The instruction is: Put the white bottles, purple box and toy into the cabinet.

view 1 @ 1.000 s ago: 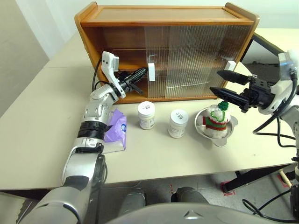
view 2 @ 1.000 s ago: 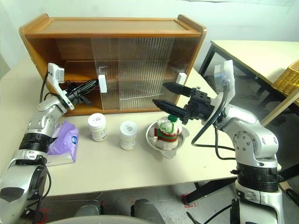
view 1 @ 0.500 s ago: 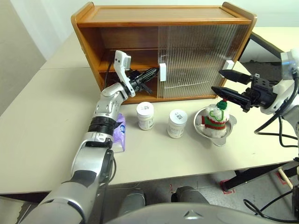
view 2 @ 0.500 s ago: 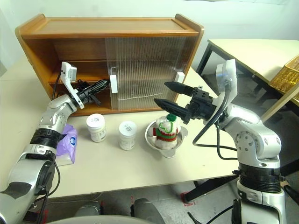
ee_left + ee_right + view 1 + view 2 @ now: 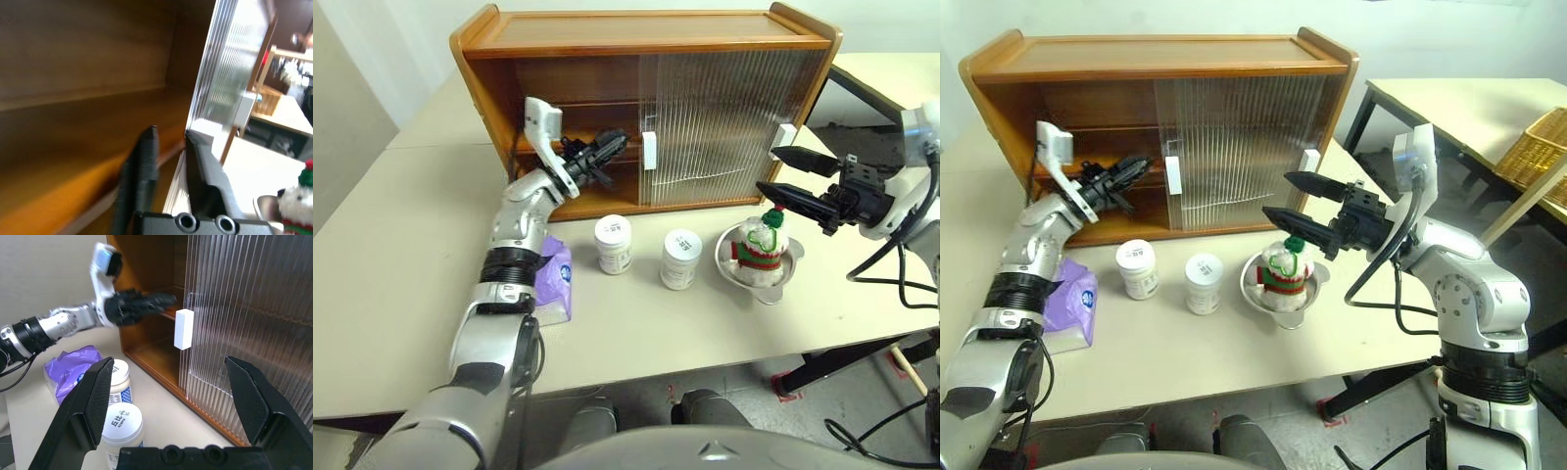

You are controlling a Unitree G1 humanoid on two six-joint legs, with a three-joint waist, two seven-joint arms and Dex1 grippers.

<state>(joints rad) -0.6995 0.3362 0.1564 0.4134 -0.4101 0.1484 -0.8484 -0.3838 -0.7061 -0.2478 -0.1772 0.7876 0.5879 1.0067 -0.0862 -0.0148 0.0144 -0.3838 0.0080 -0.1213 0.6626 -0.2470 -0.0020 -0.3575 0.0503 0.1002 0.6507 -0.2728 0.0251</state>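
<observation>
Left tool (image 5: 612, 142) sits at the cabinet (image 5: 646, 44) opening, just beside the white handle (image 5: 649, 151) of the sliding door (image 5: 724, 127). Jaws are slightly parted with nothing between them. Right tool (image 5: 781, 174) hangs spread wide and empty above the toy (image 5: 762, 245), not touching it.

Left half of the cabinet is open, both shelves bare as far as visible. Nothing is stowed yet:
- two white bottles (image 5: 613, 244) side by side on the counter (image 5: 401, 294), in front of the cabinet
- purple box (image 5: 555, 277) on the counter to their left, partly under the left forearm
- toy sitting in a steel bowl (image 5: 783, 277) to the right of the bottles

Risks, as a judgement:
- The left tool is close to the door edge, so a sideways pull-out could catch the handle and drag the door back over the opening.
- The forearm passes right above the purple box; dropping low could shove it toward the counter edge.
- The bottles stand close together, and a wide approach to one could tip the other.
- The bowl is light and loose, so a right-tool grab on the toy may lift or skid the bowl with it.
</observation>
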